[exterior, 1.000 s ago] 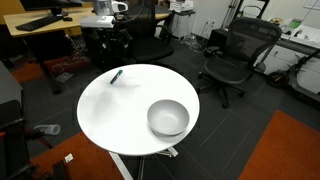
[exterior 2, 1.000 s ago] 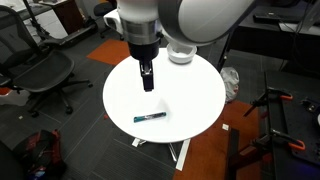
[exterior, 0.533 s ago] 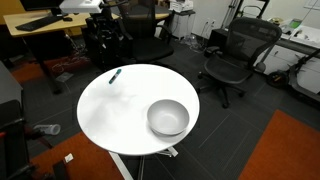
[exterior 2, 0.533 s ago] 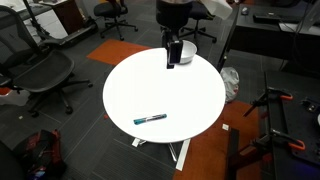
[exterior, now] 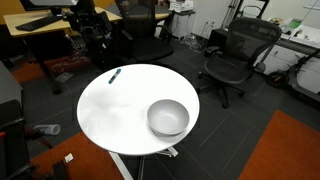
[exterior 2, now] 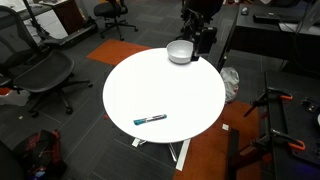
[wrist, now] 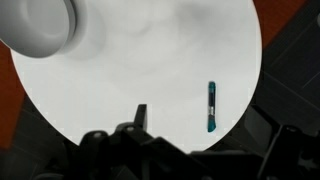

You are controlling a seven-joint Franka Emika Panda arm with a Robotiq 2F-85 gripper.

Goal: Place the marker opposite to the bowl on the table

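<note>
The teal-blue marker (exterior: 115,75) lies flat near the edge of the round white table (exterior: 120,110), on the side across from the light grey bowl (exterior: 168,118). Both also show in an exterior view, marker (exterior 2: 150,118) and bowl (exterior 2: 180,51). My gripper (exterior 2: 205,38) hangs high over the marker's side of the table, empty. In the wrist view the gripper (wrist: 200,128) has its fingers spread wide, far above the marker (wrist: 211,107), with the bowl (wrist: 35,25) at the top left.
Black office chairs (exterior: 232,55) stand around the table, with another (exterior 2: 40,75) seen in an exterior view. Wooden desks (exterior: 40,25) with equipment line the back. Orange floor mats (exterior: 290,150) lie beside the pedestal.
My arm has lifted from above the table near the marker and swung up and away. The marker and bowl have not moved.
</note>
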